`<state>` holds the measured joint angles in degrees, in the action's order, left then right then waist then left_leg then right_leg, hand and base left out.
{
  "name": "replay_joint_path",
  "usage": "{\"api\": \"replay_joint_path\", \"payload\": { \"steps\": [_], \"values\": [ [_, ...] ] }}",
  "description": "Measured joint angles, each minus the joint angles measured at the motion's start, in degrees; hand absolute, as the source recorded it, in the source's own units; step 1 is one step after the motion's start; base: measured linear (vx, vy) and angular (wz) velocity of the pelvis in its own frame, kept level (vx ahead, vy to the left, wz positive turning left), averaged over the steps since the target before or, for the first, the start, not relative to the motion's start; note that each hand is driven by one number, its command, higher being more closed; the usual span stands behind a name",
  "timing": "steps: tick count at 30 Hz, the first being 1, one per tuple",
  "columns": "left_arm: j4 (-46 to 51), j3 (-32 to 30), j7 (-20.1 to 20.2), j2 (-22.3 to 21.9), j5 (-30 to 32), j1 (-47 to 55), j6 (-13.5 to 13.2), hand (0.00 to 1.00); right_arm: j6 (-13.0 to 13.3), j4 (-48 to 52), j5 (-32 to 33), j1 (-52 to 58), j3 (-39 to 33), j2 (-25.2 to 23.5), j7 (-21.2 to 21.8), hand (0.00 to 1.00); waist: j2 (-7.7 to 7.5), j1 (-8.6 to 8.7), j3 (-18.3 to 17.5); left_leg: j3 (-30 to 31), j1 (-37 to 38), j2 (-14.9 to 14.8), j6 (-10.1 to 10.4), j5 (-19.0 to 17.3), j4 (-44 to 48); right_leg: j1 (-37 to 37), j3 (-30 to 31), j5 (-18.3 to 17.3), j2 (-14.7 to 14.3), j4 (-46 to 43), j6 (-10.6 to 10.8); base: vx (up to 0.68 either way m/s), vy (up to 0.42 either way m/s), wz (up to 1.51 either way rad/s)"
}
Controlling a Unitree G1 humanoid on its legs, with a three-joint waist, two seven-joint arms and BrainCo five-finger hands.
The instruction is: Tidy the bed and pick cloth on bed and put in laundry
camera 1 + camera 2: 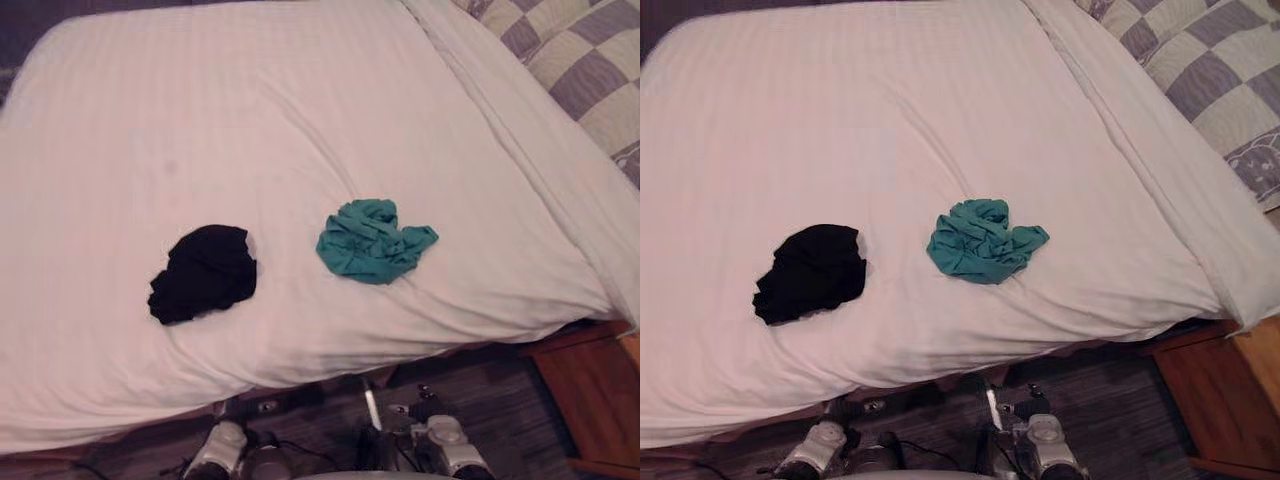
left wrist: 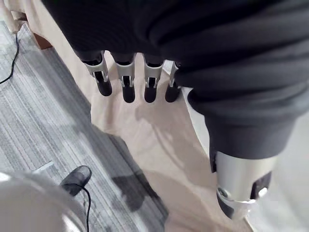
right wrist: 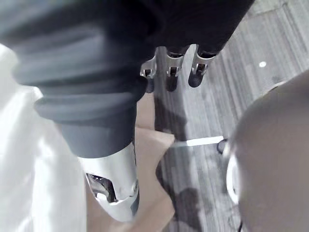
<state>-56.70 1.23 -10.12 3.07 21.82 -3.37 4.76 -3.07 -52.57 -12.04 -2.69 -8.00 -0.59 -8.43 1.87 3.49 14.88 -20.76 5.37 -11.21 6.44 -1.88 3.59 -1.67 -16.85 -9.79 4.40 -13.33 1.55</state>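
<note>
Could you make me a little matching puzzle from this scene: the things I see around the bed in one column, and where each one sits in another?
Things:
1. black cloth
2. teal cloth
3. checked quilt
4. wooden stand

Places:
A. on the bed, right of the other cloth
B. beside the bed, near right
C. on the bed, left of the other cloth
D. far right corner

Pairs: 1-C, 2-A, 3-D, 4-B
</note>
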Motion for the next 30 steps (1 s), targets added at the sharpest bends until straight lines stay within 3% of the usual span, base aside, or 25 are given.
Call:
{"api": "replay_joint_path", "payload": {
  "steps": [2,8,11,13,15,16,20,23,24,26,30],
  "values": [
    [0.1,1.1,0.1,-1.1,1.2,0.0,-0.2,0.0,0.3,-0.4,0.1,-0.7,0.3,0.0,0.1,0.0,0.27,0.0,0.0,0.0,0.5,0.1,0.4,0.8,-1.9,0.0,0.7,0.1,-0.4,0.9,0.0,0.04,-0.012,0.09],
    [0.0,-1.5,0.0,-2.0,1.2,1.2,-0.4,0.0,0.3,-3.5,0.2,-0.5,-1.5,0.4,0.3,0.0,-0.78,-1.26,-0.5,0.2,1.5,0.9,0.0,2.3,-5.6,0.2,0.9,0.3,-0.5,1.0,0.3,-0.03,0.01,0.01],
    [-0.1,-11.8,-0.8,-2.3,-0.6,2.8,-0.4,0.0,-0.1,-5.5,0.9,0.4,-10.7,0.6,-0.5,0.0,-1.21,-1.56,-0.8,0.4,1.5,1.6,-0.6,2.7,-6.2,0.2,0.9,1.2,-0.1,1.9,0.7,0.01,0.052,0.1],
    [-0.6,-23.4,-2.6,-1.9,-3.7,4.3,0.7,0.0,-1.6,-5.6,3.0,1.1,-18.7,0.6,-1.7,0.0,-1.7,-1.7,-1.2,0.3,2.0,2.1,-0.9,3.2,-7.0,-0.5,0.7,1.5,0.3,2.7,1.0,-0.01,0.045,0.06],
    [-1.6,-31.4,-3.2,-1.4,-5.7,5.3,1.4,0.0,-2.3,-5.4,3.9,2.9,-22.7,1.0,-2.2,0.0,-1.62,-2.14,-1.2,0.1,3.6,2.3,-0.9,3.3,-7.8,-2.0,0.5,1.6,0.5,3.0,1.1,-0.01,0.037,0.08],
    [-2.1,-39.1,-4.4,-0.9,-8.1,6.7,2.4,0.0,-3.0,-4.3,5.6,5.1,-25.5,1.0,-3.4,0.0,-1.5,-2.73,-1.7,0.1,4.6,2.4,-0.8,3.7,-8.7,-3.4,-0.1,1.5,0.6,3.5,1.1,-0.04,0.025,0.13],
    [-1.3,-51.1,-5.7,0.3,-11.3,9.0,4.0,0.0,-4.4,2.6,9.0,8.9,-28.6,1.1,-5.6,0.0,-0.96,-3.61,-3.6,0.2,4.4,2.3,-0.8,4.3,-9.5,-3.5,-0.6,1.6,1.0,3.6,1.2,-0.06,-0.004,0.08],
    [4.4,-52.2,-7.1,1.0,-12.3,9.0,4.8,0.0,-4.5,17.0,9.2,10.7,-29.6,1.8,-8.4,0.0,0.33,-4.38,-5.6,-2.1,3.9,1.9,-1.1,3.4,-9.5,-4.4,-2.0,2.3,0.9,6.1,1.7,-0.09,0.006,0.18],
    [7.8,-49.8,-8.0,1.9,-12.3,9.0,4.8,0.0,-4.4,22.7,9.2,11.0,-29.2,2.6,-9.8,0.0,0.61,-4.29,-6.1,-3.4,3.9,1.6,-1.0,3.5,-9.5,-5.0,-2.6,2.3,1.0,6.7,1.6,-0.06,0.01,0.38],
    [13.8,-45.0,-9.7,4.0,-12.2,9.0,4.7,0.0,-4.1,29.0,8.3,10.7,-29.2,4.0,-11.7,0.0,0.4,-4.61,-6.9,-3.1,3.8,1.5,-0.6,4.2,-9.5,-5.1,-3.1,2.4,1.0,6.6,1.6,-0.03,0.004,0.26],
    [30.0,-33.2,-14.1,13.2,-8.7,7.4,2.5,0.0,-2.3,35.6,0.9,5.9,-29.2,8.6,-15.3,0.0,-1.33,-4.57,-9.0,-1.1,2.8,1.8,-0.7,5.7,-9.1,-5.0,-3.2,3.4,0.7,6.8,1.8,0.05,-0.006,0.12]
  ]
}}
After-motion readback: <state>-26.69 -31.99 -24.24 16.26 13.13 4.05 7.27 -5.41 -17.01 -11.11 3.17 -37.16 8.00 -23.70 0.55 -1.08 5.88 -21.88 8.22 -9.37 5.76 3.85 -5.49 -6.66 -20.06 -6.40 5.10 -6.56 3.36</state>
